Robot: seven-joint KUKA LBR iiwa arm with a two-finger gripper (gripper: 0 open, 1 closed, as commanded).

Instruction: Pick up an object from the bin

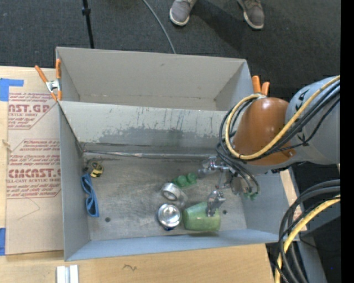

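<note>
Robotics lab, by the look: industrial arm point(312, 124) with an orange wrist cover point(263, 130) over a grey metal bin point(149, 83), dark carpet floor point(27, 27), a black stand leg point(87, 22), someone's shoes point(182, 11) at the far side (toes only).

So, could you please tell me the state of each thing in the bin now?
pale green block: lying on the floor, by the front wall.
pincer: low in the bin, just over the block's right end.
larger silver can: lying beside the block.
smaller silver can: lying apart, behind it.
blue strip: lying flat along the left wall.
</note>
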